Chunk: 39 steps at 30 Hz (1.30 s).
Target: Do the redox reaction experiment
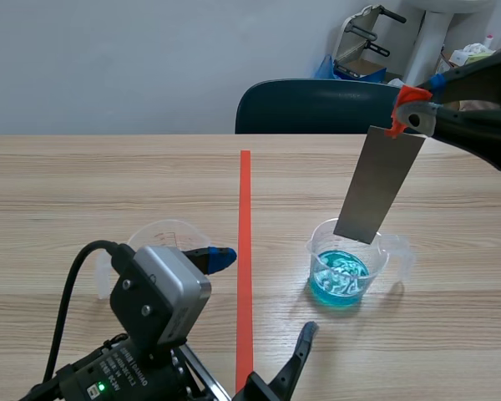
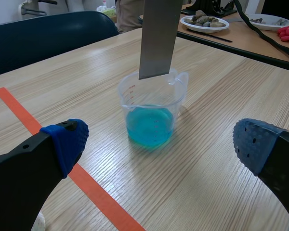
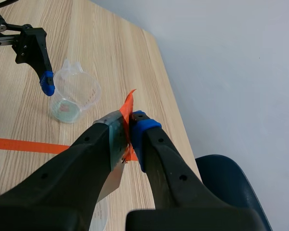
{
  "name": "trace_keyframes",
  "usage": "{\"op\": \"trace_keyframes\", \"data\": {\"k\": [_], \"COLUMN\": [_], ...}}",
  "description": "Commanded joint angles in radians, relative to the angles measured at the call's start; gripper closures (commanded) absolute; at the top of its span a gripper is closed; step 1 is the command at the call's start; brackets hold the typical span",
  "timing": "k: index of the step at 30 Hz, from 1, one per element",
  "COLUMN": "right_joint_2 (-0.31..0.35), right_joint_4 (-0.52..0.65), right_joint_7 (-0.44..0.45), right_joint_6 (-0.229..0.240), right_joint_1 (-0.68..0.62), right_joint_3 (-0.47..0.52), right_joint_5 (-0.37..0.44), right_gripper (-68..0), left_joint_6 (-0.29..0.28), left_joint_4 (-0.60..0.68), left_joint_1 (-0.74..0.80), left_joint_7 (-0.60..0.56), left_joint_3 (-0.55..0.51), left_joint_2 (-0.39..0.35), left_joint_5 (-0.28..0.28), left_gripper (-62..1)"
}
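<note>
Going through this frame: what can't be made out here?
Scene view: the clear beaker is mostly hidden behind the left wrist camera; contents unclear.
Left wrist view: the metal plate runs out of frame, gripped end unseen.
Left wrist view: graduation marks on the blue-liquid beaker are too small to read.

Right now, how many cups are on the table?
2: blue-liquid cup right of the tape, below the strip; clear cup left of it, partly behind the left arm.

Item count: two clear measuring cups, comprising one blue-liquid cup [image 1: 347,276] and one second cup [image 1: 159,234]; one metal strip [image 1: 379,184]; one chair [image 1: 317,107].
</note>
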Motion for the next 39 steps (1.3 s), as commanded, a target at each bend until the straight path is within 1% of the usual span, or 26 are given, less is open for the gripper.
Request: {"op": "trace_keyframes", "data": {"k": [1, 7, 19, 39], "right_joint_2": [0.021, 0.034, 0.033, 0.033], "right_joint_4": [0.014, 0.014, 0.014, 0.014], "right_joint_7": [0.010, 0.003, -0.019, -0.019], "right_joint_6": [0.007, 0.007, 0.007, 0.007], "right_joint_1": [0.017, 0.017, 0.017, 0.017], "right_joint_3": [0.022, 0.022, 0.022, 0.022], "right_joint_5": [0.031, 0.063, 0.063, 0.063], "right_gripper": [-0.8, -0.8, -0.8, -0.8], "left_joint_6": [-0.002, -0.002, -0.002, -0.002], "left_joint_4": [0.009, 0.009, 0.009, 0.009], "left_joint_1": [-0.003, -0.003, -0.003, -0.003], "left_joint_7": [-0.014, -0.014, -0.014, -0.014], "left_joint_3": [-0.001, -0.001, -0.001, -0.001], "left_joint_2": [0.005, 0.005, 0.005, 0.005], "left_joint_5": [0.002, 0.002, 0.002, 0.002], "left_gripper": [-62.3, -62.3, -62.3, -62.3]}}
